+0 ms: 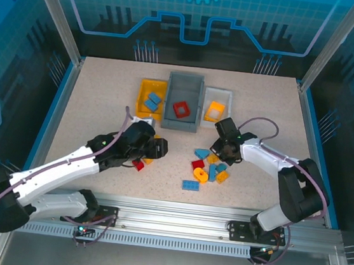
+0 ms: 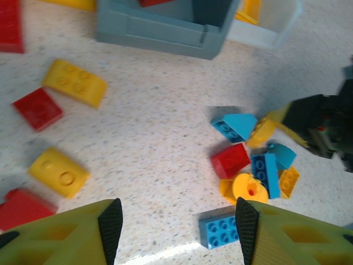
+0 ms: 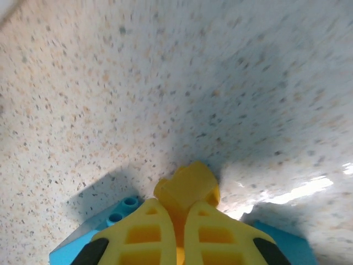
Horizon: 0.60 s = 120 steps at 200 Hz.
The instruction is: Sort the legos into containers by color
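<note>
The large deep grey plastic bin [image 1: 181,125] stands at the far middle of the speckled desk [image 1: 104,98], and everything here is placed from it. A small white translucent bin [image 1: 219,94] stands just beside its right wall and a small yellow bin [image 1: 150,86] just beside its left wall. All three have their long sides running away from the arm bases.

The right tool [image 1: 221,151] hangs on the near side of the grey bin, off to its right, over the loose heap of red, blue and yellow bricks [image 1: 208,168]. In the right wrist view the right tool [image 3: 181,218] is pinched fully together on a small yellow plastic brick [image 3: 187,187]. The brick juts out past the fingertips toward the desk, with a light blue brick [image 3: 118,212] just beside it. So little of the yellow brick shows that I cannot tell its long axis.

The white bin already holds one yellow-orange brick [image 1: 214,111], so it looks like the target. From the right tool it lies farther from the bases and slightly to the left, and the right arm is clearly the nearer one. The coming move is probably just a release onto the desk, to the right of the heap.

The left tool [image 1: 157,148] sits near-left of the grey bin. In the left wrist view the left tool [image 2: 177,223] stands about half open with nothing between its pads.
</note>
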{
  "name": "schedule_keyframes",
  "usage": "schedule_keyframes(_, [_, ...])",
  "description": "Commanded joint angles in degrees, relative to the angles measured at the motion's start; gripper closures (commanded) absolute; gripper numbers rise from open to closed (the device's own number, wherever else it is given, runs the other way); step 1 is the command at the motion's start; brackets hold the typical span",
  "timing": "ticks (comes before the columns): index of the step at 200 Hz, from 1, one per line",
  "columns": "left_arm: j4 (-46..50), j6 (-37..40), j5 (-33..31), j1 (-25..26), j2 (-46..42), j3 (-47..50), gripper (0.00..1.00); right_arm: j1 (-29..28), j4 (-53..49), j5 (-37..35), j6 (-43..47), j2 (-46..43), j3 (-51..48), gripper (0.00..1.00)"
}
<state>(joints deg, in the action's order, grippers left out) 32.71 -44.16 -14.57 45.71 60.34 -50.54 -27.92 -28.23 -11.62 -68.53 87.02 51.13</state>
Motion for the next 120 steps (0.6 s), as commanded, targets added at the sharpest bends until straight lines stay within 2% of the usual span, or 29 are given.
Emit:
schedule_keyframes(1, [7.44,-6.41,-5.09,0.17,-3.96,2.77,0.39,-1.54,-5.16,-9.93,5.79,-4.27,5.44,1.0])
schedule_keyframes(17, [8.5,-7.96,-5.59,0.12,-7.09,5.12,0.39,-1.9,-6.57,-13.25,10.87,-3.53,10.2,1.0])
schedule_keyframes(37, [8.88,-9.77,-5.7,-0.41,-9.72,7.47,0.38,-0.8,-7.16,-12.57,17.1,1.92,18.32,1.0])
schedule_keyframes(71, [-1.7,-7.22,1.02,-0.96,-11.42,9.17,0.37,0.7,-7.53,-12.03,24.05,13.99,31.39,1.0])
schedule_keyframes(90, [-6.55,-6.03,5.58,-0.86,-8.65,6.98,0.37,1.23,-12.65,-13.22,24.15,18.65,37.8,1.0])
schedule_keyframes(105, [-10.23,-5.54,9.27,-0.17,-4.91,5.06,0.37,0.87,-13.0,-15.81,23.02,16.08,35.03,1.0])
schedule_keyframes(120, [-14.85,-5.32,11.55,1.72,-1.1,4.23,0.37,1.52,-9.29,-15.68,23.03,10.1,26.64,0.86])
